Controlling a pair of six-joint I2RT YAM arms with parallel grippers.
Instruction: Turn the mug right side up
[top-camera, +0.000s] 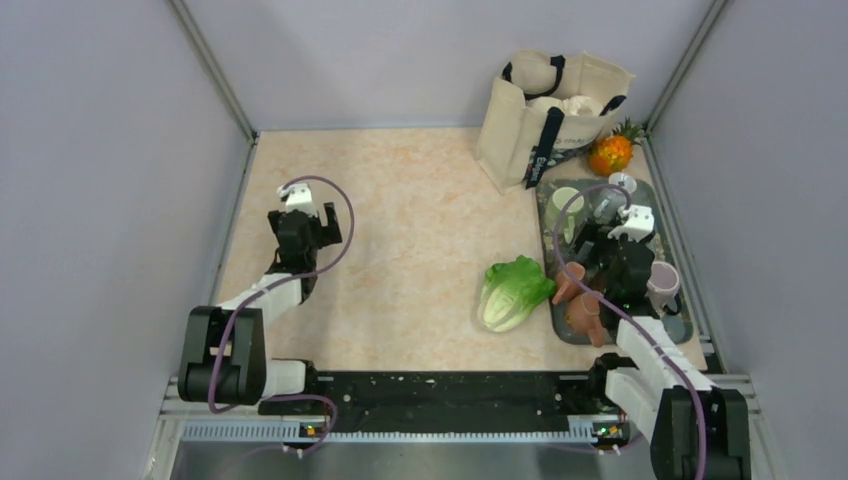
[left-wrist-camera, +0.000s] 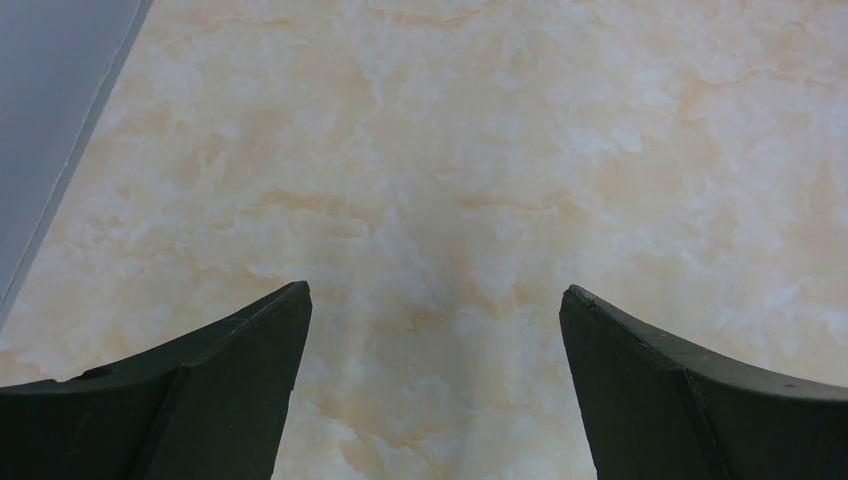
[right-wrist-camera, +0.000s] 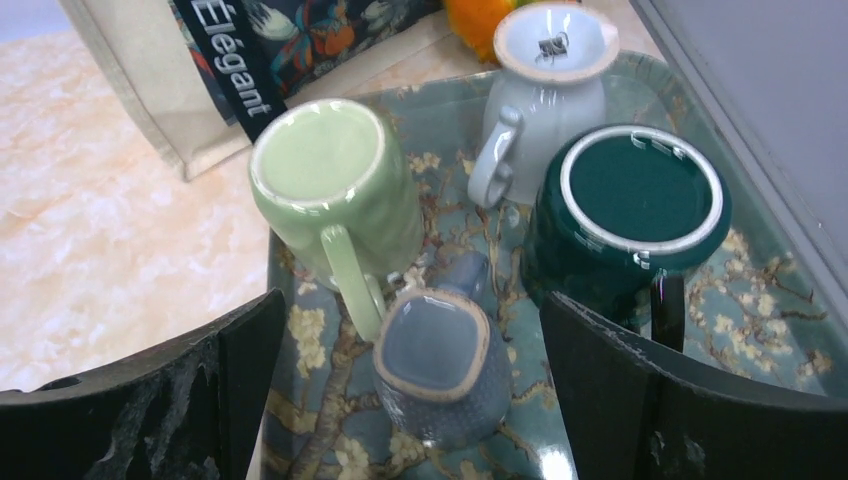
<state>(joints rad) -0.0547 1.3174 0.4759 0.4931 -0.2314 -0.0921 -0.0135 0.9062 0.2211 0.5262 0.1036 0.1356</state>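
**Lining up on the upturned blue-grey mug (right-wrist-camera: 432, 350)**

Your right gripper (right-wrist-camera: 412, 300) hangs wide open and empty over the tray (right-wrist-camera: 770, 320), with the mug base-up between its fingers. Come straight down and grip its sides, clearing the green mug (right-wrist-camera: 330, 170) at ten o'clock and the dark mug (right-wrist-camera: 640, 190) at two. Your left gripper (left-wrist-camera: 435, 290) is open and empty too. The tote bag (right-wrist-camera: 140, 90) strap reads "Élégant".

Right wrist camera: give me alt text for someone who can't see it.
Four upside-down mugs on a floral tray: blue-grey mug nearest, framed by the open right gripper, then light green mug, white mug, dark green mug. Tote bag beyond.
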